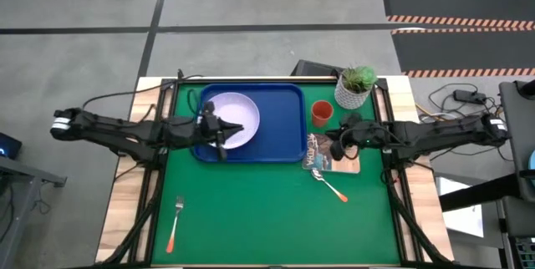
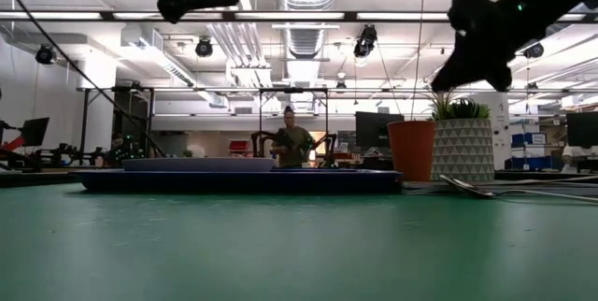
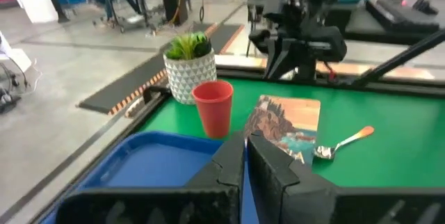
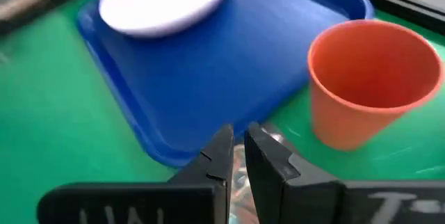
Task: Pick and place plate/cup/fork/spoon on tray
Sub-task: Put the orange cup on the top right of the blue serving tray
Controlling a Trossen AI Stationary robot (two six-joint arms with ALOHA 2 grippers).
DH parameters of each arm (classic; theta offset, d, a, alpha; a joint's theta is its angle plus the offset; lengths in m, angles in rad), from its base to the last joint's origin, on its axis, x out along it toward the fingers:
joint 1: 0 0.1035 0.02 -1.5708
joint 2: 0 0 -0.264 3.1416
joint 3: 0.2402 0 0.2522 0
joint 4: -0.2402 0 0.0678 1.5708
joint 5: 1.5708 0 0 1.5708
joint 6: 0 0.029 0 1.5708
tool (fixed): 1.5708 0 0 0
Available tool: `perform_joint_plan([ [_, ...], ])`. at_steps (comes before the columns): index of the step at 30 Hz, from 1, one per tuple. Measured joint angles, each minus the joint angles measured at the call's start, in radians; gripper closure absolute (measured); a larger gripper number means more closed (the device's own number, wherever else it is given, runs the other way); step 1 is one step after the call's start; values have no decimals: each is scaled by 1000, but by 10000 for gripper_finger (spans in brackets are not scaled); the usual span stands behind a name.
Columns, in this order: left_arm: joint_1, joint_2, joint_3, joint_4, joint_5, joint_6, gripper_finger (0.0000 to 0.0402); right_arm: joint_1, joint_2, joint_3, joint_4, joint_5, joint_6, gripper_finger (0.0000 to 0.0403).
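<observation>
Beside tray (image 1: 288,127), right edge, on green surface (image 1: 251,210): cup (image 1: 322,113), upright, apart from tray. Judged light, thin plastic, smooth; grip across rim or mid-wall, gently. Plate (image 1: 234,119) already on tray. Spoon (image 1: 332,185) near booklet (image 1: 322,152); fork (image 1: 174,223) well apart, front left; both slim, low, hard to pinch. Writing on booklet cover. Left pincer (image 1: 219,135) closed, empty, over plate. Right pincer (image 1: 338,145) nearly closed, empty, over booklet.

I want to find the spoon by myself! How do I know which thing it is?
Start at the big blue tray. Just past its right edge lies a small picture booklet, and the spoon lies on the green mat at the booklet's near corner. It has a rounded silver bowl; the fork, far left, has tines.
</observation>
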Motion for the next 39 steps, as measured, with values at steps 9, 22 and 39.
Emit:
perform_joint_plan([
  [9,0,-123,-60,-9,0,49,401,12,155,148,-173,-137,92,376],
  [22,1,-149,-81,-9,0,68,401,-2,372,475,-593,-183,129,376],
  [39,1,-102,-83,-8,0,69,401,-193,639,934,-876,-213,-3,376],
])
